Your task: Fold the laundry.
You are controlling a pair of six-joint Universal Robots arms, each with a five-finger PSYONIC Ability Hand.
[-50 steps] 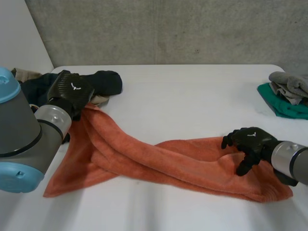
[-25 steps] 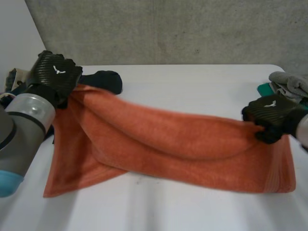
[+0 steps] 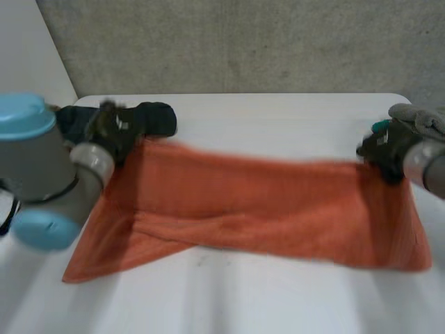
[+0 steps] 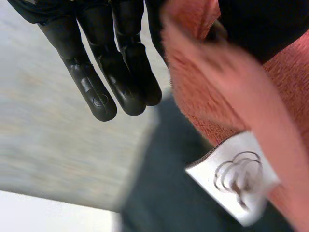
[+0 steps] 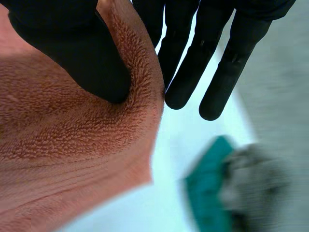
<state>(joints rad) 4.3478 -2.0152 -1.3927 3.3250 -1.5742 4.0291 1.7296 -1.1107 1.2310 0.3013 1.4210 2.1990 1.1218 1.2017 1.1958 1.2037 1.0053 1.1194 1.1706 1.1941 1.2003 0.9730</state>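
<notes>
An orange towel [image 3: 257,209] hangs stretched between my two hands above the white table [image 3: 264,118], its lower edge and both lower corners resting on the table. My left hand [image 3: 111,129] pinches the towel's far left corner. In the left wrist view the towel [image 4: 217,92] with its white label [image 4: 236,181] is clamped under the thumb while the other fingers [image 4: 106,72] stay straight. My right hand [image 3: 384,149] pinches the far right corner. In the right wrist view the thumb [image 5: 82,53] presses the towel [image 5: 72,145] against a finger.
A dark garment [image 3: 149,118] lies behind my left hand at the back left. A grey cloth [image 3: 421,115] on a green one [image 5: 207,188] sits at the right edge. A concrete wall rises behind the table.
The right hand closed on the towel's right corner and lifted it. Both hands then pulled the towel taut and moved it back across the table.
</notes>
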